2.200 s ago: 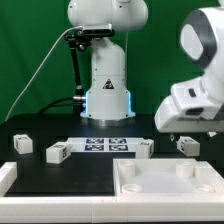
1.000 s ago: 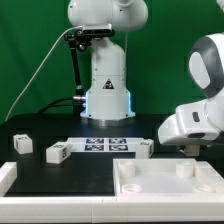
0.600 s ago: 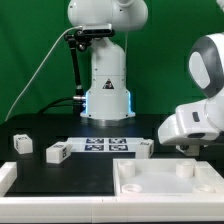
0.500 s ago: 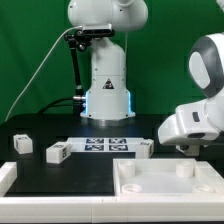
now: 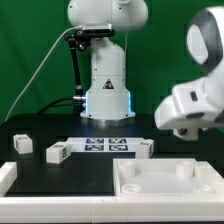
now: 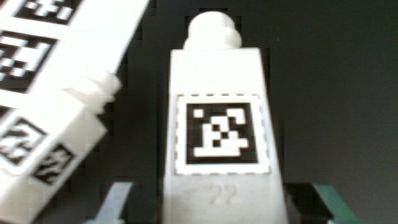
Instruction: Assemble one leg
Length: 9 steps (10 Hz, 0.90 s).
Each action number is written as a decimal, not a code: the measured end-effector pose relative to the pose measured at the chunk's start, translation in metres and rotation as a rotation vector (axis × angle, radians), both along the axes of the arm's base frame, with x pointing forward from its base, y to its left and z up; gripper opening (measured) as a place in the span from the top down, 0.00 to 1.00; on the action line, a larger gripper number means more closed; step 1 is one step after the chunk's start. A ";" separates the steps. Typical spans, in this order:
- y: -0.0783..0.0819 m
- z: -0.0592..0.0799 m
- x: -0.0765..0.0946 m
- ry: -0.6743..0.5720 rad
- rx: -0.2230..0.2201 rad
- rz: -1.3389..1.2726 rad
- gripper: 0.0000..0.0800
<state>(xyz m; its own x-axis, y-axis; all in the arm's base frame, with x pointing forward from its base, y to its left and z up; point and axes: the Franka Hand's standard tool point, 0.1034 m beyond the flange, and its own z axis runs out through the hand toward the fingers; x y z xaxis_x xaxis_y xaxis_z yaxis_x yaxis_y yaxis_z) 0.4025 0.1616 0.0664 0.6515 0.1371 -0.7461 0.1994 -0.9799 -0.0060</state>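
Wrist view first: the gripper (image 6: 222,192) has the leg (image 6: 222,120) right between its fingers (image 6: 118,200), one finger on each side of the leg's base, jaws drawn in to about the block's width and clamped on it, though the contact sits at the very edge of the frame. The leg runs straight away from the camera, its black-and-white tag facing the lens and its rounded peg at the far end, with dark table behind it. Just beside it lies a second white tagged piece (image 6: 54,100), angled across the corner of the shot with several tags on its face, close to the held leg; whether the two touch I cannot tell. Over to the exterior view: the arm (image 5: 198,100) hangs on the exterior view's right, above the black table (image 5: 90,175) and clear of it, and the held leg shows just under the gripper from this side. On the table the marker board (image 5: 105,146) lies flat in the middle, and loose legs rest around it, one at its right end (image 5: 145,148), one at its left end (image 5: 58,152) and one further left (image 5: 22,143). The big white tabletop (image 5: 160,186) sits in the near right corner, round sockets up
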 end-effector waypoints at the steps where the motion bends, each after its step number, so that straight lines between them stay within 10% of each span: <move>1: -0.006 0.017 0.006 0.011 -0.001 -0.001 0.63; 9: -0.008 0.042 0.062 -0.505 0.139 0.011 0.63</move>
<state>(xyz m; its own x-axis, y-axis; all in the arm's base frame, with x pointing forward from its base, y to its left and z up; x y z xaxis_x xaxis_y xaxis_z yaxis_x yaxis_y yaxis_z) 0.4642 0.1540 0.1084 0.9233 0.2217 -0.3137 0.2217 -0.9744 -0.0362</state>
